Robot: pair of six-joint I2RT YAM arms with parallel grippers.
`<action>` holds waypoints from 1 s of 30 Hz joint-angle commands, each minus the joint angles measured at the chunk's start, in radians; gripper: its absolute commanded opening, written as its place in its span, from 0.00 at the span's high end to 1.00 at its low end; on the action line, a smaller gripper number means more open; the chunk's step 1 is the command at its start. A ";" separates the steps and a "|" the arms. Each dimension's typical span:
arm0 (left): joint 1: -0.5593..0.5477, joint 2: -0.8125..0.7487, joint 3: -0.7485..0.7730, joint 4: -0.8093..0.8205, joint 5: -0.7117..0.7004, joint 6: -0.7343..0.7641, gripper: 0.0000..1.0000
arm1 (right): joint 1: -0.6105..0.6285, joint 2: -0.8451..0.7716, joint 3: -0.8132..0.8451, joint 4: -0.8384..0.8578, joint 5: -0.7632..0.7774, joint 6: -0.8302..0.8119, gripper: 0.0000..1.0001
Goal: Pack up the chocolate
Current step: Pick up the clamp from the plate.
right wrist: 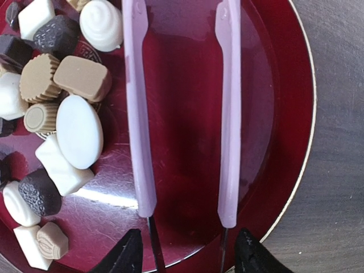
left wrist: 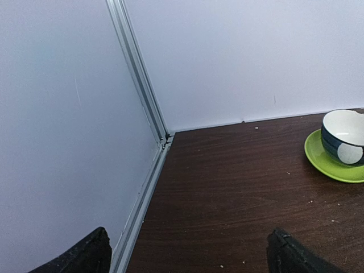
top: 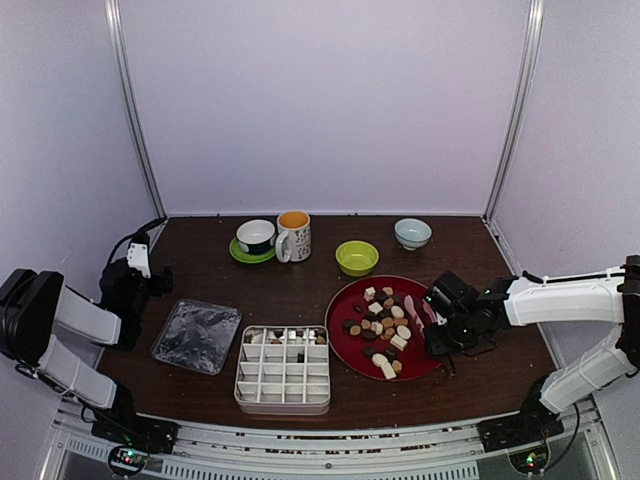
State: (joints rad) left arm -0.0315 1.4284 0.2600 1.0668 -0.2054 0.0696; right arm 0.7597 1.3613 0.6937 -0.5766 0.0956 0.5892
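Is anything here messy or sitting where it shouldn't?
Only mildly: pale crumbs dot the table near the green saucer. Nothing looks spilled or broken.

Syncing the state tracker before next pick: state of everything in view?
chocolate: mostly on red plate, few in tray
tray: uncovered, few pieces, mostly far row
pink tongs: held in right gripper over plate, arms apart
left gripper: open, empty
right gripper: partly open, holding tongs
clear plastic cover: off, flat left of tray
mug, cup, green bowl, pale bowl: upright
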 commanded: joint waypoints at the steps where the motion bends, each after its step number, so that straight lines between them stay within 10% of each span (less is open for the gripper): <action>1: 0.009 0.000 0.016 0.024 -0.006 -0.001 0.02 | 0.008 -0.032 0.002 0.008 0.047 -0.008 0.39; 13: 0.009 -0.001 0.016 0.025 -0.005 -0.001 0.02 | 0.009 -0.010 0.005 0.025 0.029 -0.042 0.25; 30: 0.009 -0.001 0.016 0.024 -0.005 -0.001 0.02 | 0.009 0.065 -0.001 0.051 0.028 -0.032 0.50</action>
State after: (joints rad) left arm -0.0315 1.4284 0.2600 1.0668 -0.2054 0.0696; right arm 0.7677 1.4261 0.6857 -0.5076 0.1085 0.5537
